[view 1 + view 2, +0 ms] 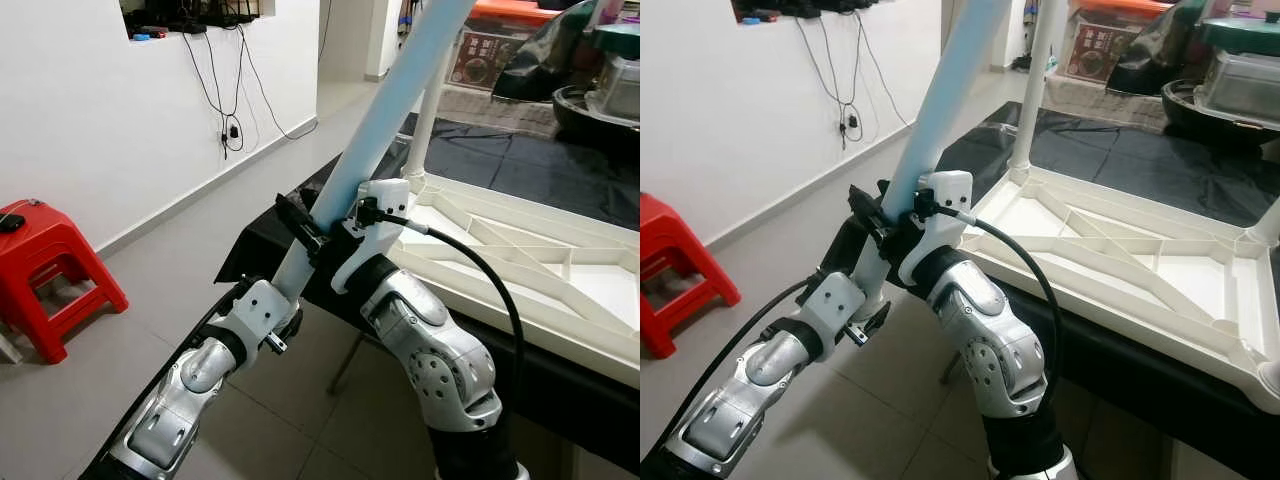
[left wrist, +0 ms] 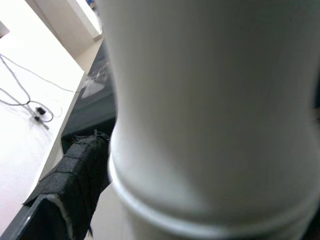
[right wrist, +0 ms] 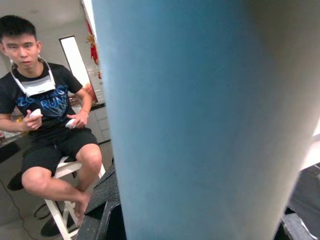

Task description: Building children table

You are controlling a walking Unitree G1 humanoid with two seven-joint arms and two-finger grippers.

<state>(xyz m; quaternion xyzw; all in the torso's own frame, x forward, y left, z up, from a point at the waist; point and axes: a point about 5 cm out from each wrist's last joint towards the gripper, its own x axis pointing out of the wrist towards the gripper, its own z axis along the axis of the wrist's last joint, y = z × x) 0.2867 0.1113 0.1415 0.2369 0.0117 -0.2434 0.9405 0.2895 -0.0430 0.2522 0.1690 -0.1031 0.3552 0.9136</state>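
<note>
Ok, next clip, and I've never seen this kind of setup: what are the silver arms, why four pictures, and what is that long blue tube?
The silver arms belong to a humanoid robot. The two wide pictures come from a stereo camera on its head, looking forward and down, so they show one scene twice. The other two are cameras on its wrists, looking along the black fingers.

Both grippers hold a long pale blue table leg that slants up and away. The left gripper clamps it lower down, the right gripper just above. Up close, the wrist views show mostly that leg.

On a dark covered surface to the right lies a white plastic tabletop, upside down with its ribs showing. One white leg already stands in its far corner.

A red stool stands by the wall, and a seated person appears in the right wrist view.
</note>
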